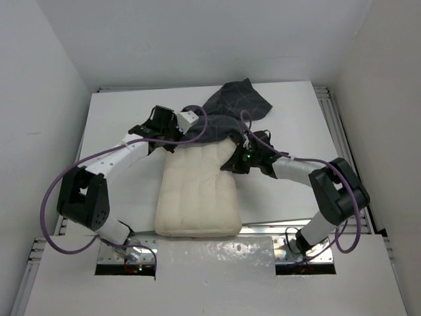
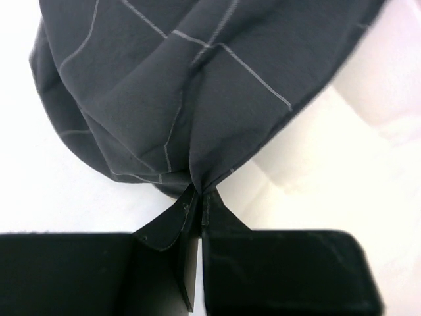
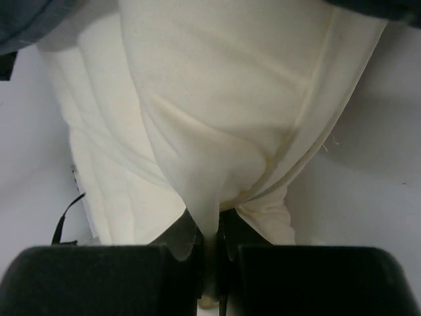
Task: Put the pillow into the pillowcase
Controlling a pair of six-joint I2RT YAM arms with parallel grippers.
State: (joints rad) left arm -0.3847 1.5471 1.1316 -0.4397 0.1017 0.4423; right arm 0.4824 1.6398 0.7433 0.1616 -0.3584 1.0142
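The cream-white quilted pillow (image 1: 197, 191) lies in the middle of the table, its far end under the dark check pillowcase (image 1: 230, 108). My left gripper (image 1: 172, 137) is shut on a pinch of the pillowcase (image 2: 177, 85) at the pillow's far left corner. My right gripper (image 1: 238, 158) is shut on a fold of the pillow (image 3: 217, 118) at its right edge. The pillowcase's far part lies bunched behind the pillow. The bear print does not show.
White walls close in the table (image 1: 118, 125) on the left, back and right. A metal rail (image 1: 329, 112) runs along the right side. The arm bases (image 1: 128, 253) sit at the near edge on either side of the pillow's near end.
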